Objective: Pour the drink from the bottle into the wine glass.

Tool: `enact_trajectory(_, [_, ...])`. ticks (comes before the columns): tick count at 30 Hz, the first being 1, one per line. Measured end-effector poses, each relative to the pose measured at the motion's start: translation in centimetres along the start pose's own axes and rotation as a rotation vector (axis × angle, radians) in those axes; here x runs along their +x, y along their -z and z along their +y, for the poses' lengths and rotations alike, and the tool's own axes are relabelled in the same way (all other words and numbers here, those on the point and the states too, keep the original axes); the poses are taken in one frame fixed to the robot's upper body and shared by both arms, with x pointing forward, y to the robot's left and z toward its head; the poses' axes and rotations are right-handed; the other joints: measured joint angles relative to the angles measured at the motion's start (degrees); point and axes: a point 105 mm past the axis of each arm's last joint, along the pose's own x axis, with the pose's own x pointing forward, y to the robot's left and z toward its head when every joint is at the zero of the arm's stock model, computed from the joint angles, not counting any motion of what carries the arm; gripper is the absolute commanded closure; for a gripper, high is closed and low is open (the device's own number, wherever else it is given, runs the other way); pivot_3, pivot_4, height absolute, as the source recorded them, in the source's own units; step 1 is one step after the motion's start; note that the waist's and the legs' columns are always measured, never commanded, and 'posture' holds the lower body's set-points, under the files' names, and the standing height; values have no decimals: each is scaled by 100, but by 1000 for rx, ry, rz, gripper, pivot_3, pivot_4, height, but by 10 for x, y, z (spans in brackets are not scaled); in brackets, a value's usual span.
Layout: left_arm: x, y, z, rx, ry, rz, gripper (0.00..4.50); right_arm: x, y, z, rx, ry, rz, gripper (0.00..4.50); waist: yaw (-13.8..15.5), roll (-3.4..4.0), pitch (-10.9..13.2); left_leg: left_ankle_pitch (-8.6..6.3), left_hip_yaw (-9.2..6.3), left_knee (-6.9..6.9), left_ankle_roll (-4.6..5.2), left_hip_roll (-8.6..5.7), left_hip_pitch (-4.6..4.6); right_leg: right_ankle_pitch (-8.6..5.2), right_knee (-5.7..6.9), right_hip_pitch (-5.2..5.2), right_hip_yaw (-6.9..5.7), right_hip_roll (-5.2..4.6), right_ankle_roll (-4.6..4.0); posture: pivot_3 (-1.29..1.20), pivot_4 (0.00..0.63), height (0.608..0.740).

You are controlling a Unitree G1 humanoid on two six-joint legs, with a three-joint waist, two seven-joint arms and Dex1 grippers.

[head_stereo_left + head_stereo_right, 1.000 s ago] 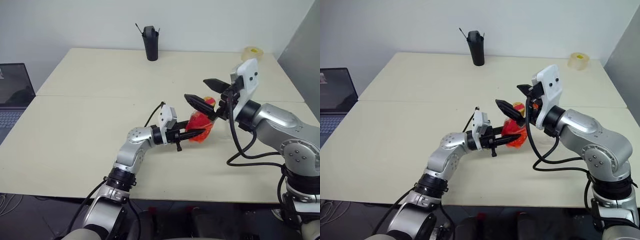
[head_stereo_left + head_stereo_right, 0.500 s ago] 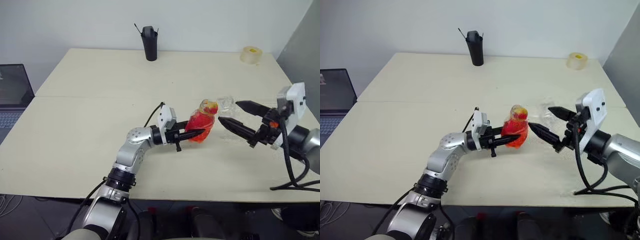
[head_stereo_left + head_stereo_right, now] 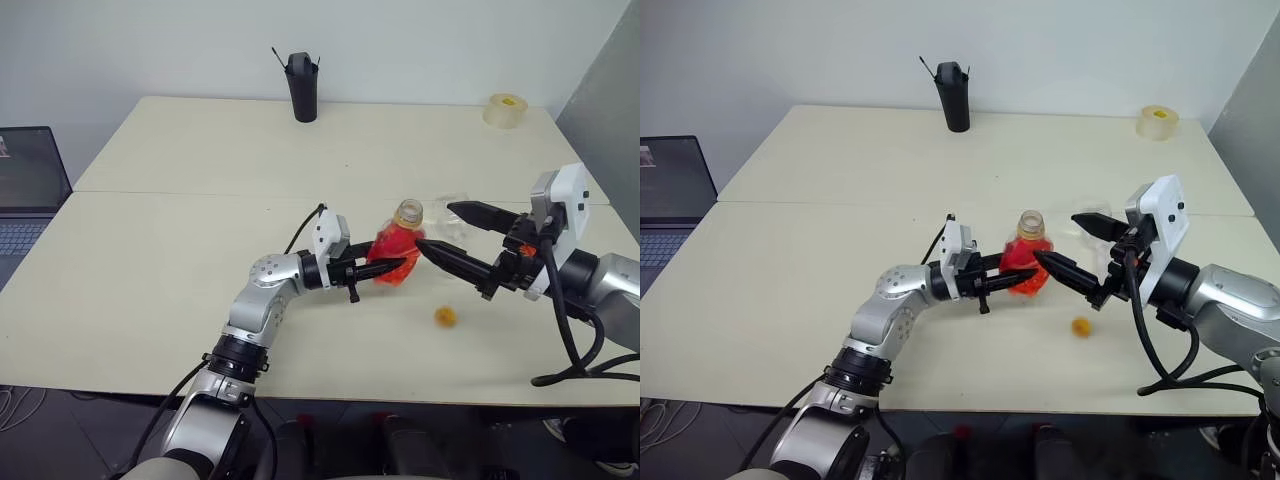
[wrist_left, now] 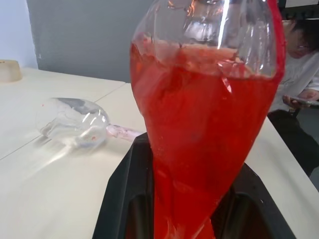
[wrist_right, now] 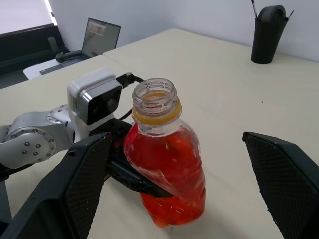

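Plastic bottle (image 3: 398,248), one; wine glass (image 3: 452,208), one

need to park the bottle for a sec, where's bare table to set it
Bare table runs wide between the black cup and the left gripper. It is crowded round the bottle: the wine glass lying behind, the right gripper, the cap.

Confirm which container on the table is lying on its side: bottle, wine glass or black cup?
The wine glass. It lies on its side on the table just past the bottle, which the left end effector holds upright. The black cup stands upright at the far edge.
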Motion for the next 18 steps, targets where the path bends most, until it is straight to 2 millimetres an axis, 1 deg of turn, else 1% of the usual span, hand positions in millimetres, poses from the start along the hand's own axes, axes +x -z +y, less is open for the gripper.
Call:
enact_trajectory(2, [-2,0,4,-1,-23,-4,3528,0,0,-3,-3,17,-1,0,0,0,0,0,0,0,0,0,0,0,0,0,0,0,0,0,150,740])
enact_trajectory(4, [-3,-1,13,-8,-68,-7,3528,0,0,-5,-4,28,-1,0,-1,0,0,0,-1,0,0,0,0,0,1,0,-2,1,0,0,150,740])
enact_trajectory(8, [-17,-10,47,0,-232,-38,3528,3,-1,-5,2,16,-8,0,-21,0,0,0,1,0,0,0,2,0,1,0,-1,2,0,0,150,740])
enact_trajectory(10, [-27,-14,62,-2,-324,-55,3528,9,-3,-1,10,-15,-16,0,-34,0,0,0,-1,0,0,1,3,0,2,0,-1,4,0,0,150,740])
enact_trajectory(13, [-55,-18,85,30,-506,-64,3528,31,6,11,30,-65,21,0,-49,0,0,0,-3,-2,0,6,8,0,5,-1,1,5,0,0,150,740])
enact_trajectory(14, [-63,-17,90,40,-555,-61,3528,38,10,11,37,-67,29,0,-48,0,0,0,-1,-2,0,5,8,0,6,-1,2,5,0,0,150,740])
enact_trajectory(18, [-107,-13,116,62,-850,-60,3529,77,20,14,46,-37,42,0,-30,-1,0,2,-2,0,-3,4,3,0,8,-8,-1,-2,0,0,150,740])
